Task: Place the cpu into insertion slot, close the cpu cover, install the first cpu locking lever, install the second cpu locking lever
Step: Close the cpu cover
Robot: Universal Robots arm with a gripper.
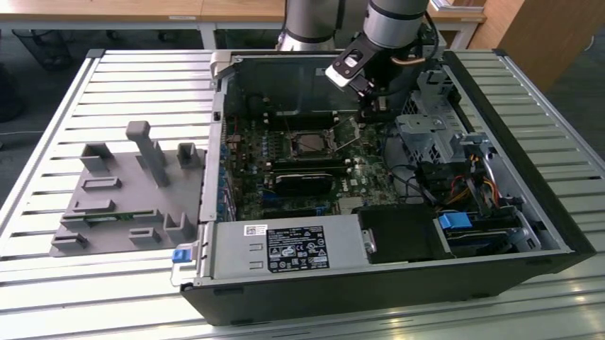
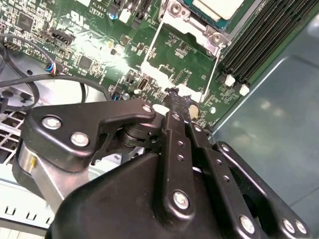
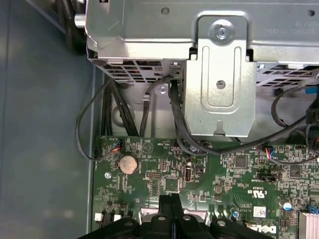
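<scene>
Presently found the pincer point(image 1: 372, 112) inside the open computer case point(image 1: 378, 297), above the green motherboard point(image 1: 283, 177), on the exterior view's right of the insertion slot point(image 1: 293, 145). Fingers point(image 3: 166, 206) pressed together in both wrist views, with nothing seen clamped between them.

Recorded the cpu point(image 2: 219, 6) lying in that slot, pale face up, with the cpu cover point(image 2: 192, 20) swung up open beside it. Noted 2 thin metal strips, the side arms of the open cover point(image 2: 211, 69), running from the slot's corners out across the board. Pincer tip placed just beside the free edge of the open cover; cannot tell whether touching.

Logged long black memory slots point(image 2: 259, 35) beside the socket. Logged, in the first wrist view, a silver drive cage point(image 3: 219, 74) with black cables point(image 3: 177, 114) trailing to the board, and a coin cell point(image 3: 128, 164) on the board. Case resting on the slatted bench point(image 1: 95, 283); grey moulded fixture point(image 1: 123, 205) beside it, on the exterior view's left.
</scene>
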